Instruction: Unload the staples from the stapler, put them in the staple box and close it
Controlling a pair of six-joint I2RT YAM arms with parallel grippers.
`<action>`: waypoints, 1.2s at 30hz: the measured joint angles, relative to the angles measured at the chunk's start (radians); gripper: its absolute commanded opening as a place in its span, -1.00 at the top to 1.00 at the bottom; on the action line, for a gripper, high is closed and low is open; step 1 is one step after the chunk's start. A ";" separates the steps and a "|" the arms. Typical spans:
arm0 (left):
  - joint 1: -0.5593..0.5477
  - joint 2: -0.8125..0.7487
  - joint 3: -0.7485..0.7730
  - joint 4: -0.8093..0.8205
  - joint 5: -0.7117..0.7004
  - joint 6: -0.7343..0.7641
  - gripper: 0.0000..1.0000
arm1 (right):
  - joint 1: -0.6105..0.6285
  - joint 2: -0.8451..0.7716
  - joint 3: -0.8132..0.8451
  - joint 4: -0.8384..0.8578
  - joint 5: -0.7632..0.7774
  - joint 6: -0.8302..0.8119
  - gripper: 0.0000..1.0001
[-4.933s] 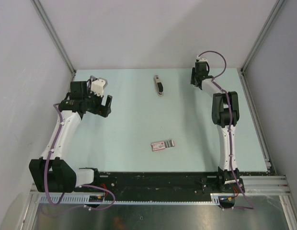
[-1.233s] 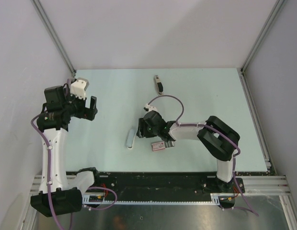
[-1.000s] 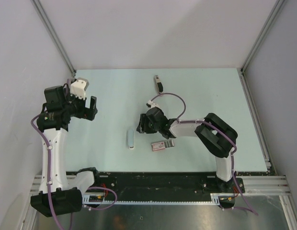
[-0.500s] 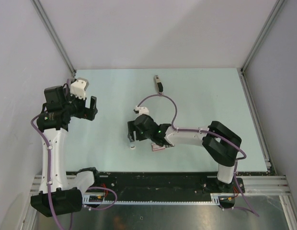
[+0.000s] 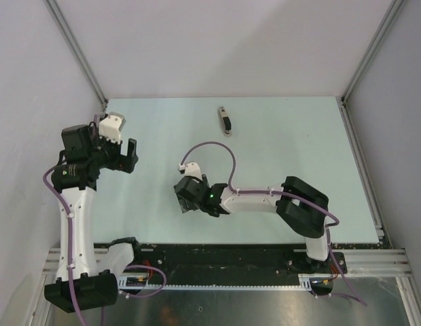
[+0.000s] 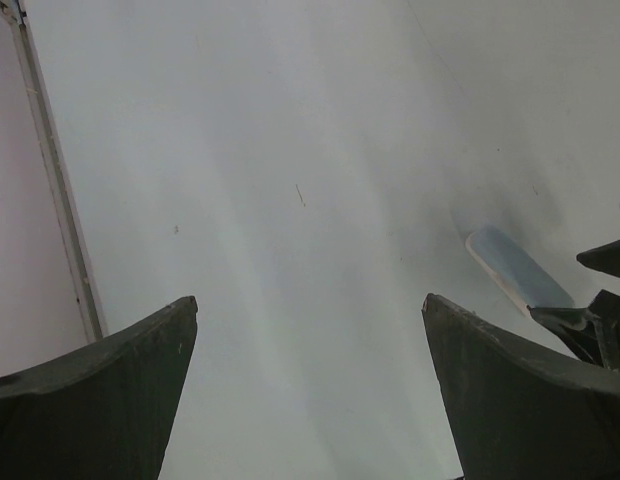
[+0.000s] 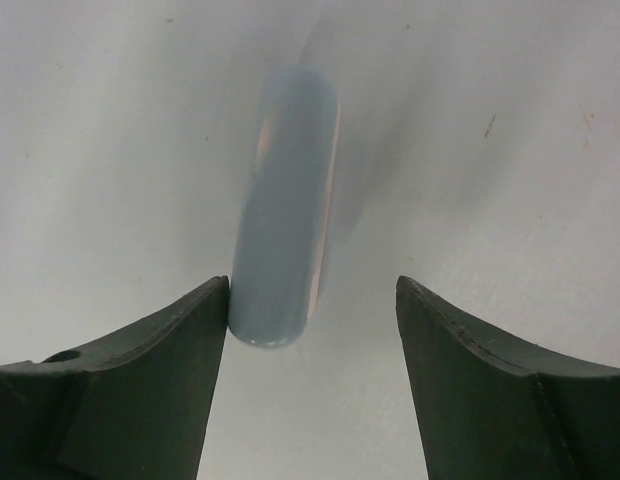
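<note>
Legible text, all three views: none
Small slim object, black top over pale base (image 5: 225,122), top view: too small to make out any marking
Pale blue-grey round-ended stapler (image 7: 285,205), right wrist view: smooth upper face, no lettering to read

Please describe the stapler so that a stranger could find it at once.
On the pale green table, look left of the middle, toward the near edge. The stapler is the rounded pale blue bar at the right end effector.
</note>
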 measured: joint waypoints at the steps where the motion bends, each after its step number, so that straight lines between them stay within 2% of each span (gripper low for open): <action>1: 0.000 -0.004 -0.002 0.000 0.000 0.000 -0.99 | 0.001 0.010 0.011 -0.003 0.007 -0.004 -0.41; 5: 0.000 -0.015 -0.011 0.000 0.000 0.000 -0.99 | 0.004 0.054 0.068 -0.014 0.022 -0.015 -0.26; 11: 0.000 -0.015 -0.013 0.000 0.000 0.001 -0.99 | 0.015 0.097 0.109 -0.033 0.034 -0.029 0.13; 17: 0.001 -0.016 -0.038 0.000 0.000 0.010 -0.99 | 0.019 0.103 0.121 -0.063 0.042 -0.036 0.81; 19: 0.001 -0.015 -0.045 0.000 0.008 0.008 -0.99 | 0.019 0.103 0.132 -0.078 0.041 -0.045 0.95; 23: 0.002 0.001 -0.057 0.004 0.055 -0.001 -0.96 | 0.011 0.103 0.183 -0.108 0.038 -0.063 1.00; 28: 0.002 0.014 -0.144 0.008 0.157 0.002 -0.87 | -0.016 0.074 0.214 -0.051 -0.013 -0.050 1.00; 36: 0.001 0.035 -0.246 0.042 0.268 0.028 -0.90 | -0.052 -0.040 0.158 0.169 -0.093 0.070 1.00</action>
